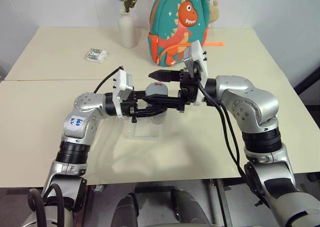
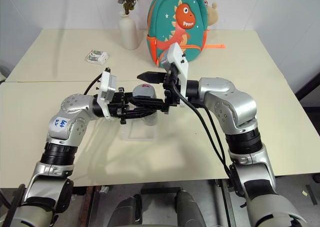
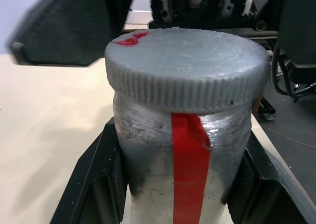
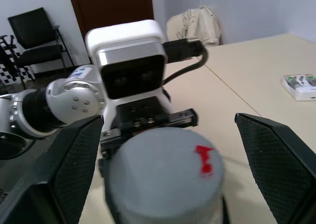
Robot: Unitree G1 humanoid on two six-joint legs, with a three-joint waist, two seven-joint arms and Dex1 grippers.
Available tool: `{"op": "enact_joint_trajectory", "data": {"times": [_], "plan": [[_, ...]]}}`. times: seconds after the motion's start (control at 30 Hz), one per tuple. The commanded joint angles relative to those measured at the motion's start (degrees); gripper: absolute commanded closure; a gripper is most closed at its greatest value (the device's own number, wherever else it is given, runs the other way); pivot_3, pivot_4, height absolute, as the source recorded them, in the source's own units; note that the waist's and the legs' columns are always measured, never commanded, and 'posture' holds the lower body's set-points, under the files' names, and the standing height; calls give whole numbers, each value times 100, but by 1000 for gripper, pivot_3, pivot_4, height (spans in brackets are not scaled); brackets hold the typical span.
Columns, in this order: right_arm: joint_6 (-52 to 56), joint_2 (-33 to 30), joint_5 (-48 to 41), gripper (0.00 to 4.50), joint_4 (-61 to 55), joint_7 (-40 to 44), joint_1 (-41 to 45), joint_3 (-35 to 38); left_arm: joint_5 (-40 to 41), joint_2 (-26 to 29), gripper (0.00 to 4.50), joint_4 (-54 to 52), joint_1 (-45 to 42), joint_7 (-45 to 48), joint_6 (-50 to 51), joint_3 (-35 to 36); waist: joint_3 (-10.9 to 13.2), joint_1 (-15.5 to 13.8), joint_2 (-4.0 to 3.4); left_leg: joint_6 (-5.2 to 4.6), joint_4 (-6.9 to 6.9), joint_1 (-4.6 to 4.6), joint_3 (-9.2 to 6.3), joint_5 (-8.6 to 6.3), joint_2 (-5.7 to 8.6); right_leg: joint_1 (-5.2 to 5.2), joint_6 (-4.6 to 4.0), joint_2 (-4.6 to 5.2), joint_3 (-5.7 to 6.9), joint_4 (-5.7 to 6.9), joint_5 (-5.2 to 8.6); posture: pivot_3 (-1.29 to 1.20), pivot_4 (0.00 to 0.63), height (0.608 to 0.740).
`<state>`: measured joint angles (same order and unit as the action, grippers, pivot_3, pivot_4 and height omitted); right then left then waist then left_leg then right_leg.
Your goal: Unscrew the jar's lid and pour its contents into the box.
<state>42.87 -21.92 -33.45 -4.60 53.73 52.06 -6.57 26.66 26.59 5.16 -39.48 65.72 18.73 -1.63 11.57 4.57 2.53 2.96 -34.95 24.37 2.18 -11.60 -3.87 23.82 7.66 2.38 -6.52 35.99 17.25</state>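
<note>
The left gripper (image 1: 150,108) clamps the jar (image 3: 182,160) above the box (image 1: 142,131), while the right gripper's (image 4: 163,174) fingers straddle the lid (image 3: 185,66) wide open; it looks rigid, its ribbed edge offering the best purchase.

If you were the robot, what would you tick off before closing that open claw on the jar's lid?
1. Jar gripped by the left gripper: ok, fingers clamp both its sides.
2. Lid on the jar: ok, seated on top.
3. Right gripper open wide enough: ok, one finger on each side of the lid.
4. Right fingers touching the lid: not ok, gaps on both sides.
5. Box under the jar: ok, on the table below.
6. Contents inside: cannot tell.
</note>
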Motion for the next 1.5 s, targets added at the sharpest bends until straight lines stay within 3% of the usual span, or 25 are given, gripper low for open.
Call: {"op": "enact_joint_trajectory", "data": {"times": [0.03, 0.73, 1.03, 1.27, 1.5], "plan": [[-156, -110, 48, 22, 2, 78, 115, 105, 50, -4, 2422, -211, -82, 1, -46, 16, 0, -1, 0, 0, 0, 0, 0, 0, 0, 0, 0, 0, 0, 0, 0, 0, 150, 740], [-678, -847, 52, 22, 595, 668, -81, 566, 174, 71, 2422, -336, 27, 79, 15, 76, 0, -5, 0, 0, 0, 0, 1, 0, 0, -1, 0, 0, 0, -3, 0, 0, 150, 740], [-826, -822, 122, 22, 921, 619, 11, 700, 155, 69, 2422, -291, 3, 100, 7, 88, 0, 7, 0, 0, 0, 0, 1, 0, 0, 0, 0, 0, -1, -2, 0, 0, 150, 740], [-322, -556, -635, 22, 421, 622, 127, 961, 155, 86, 2422, -302, 28, 91, 15, 102, 0, 16, 0, 0, 1, 0, 0, 0, 0, 0, 0, -1, -1, -1, 0, 0, 150, 740], [91, -256, -728, 22, -150, 311, 98, 533, 151, 49, 2422, -282, 24, 77, 7, 87, 0, 9, 0, 0, 0, 0, 0, 0, 0, 0, 0, 0, 0, -1, 0, 0, 150, 740]]}}
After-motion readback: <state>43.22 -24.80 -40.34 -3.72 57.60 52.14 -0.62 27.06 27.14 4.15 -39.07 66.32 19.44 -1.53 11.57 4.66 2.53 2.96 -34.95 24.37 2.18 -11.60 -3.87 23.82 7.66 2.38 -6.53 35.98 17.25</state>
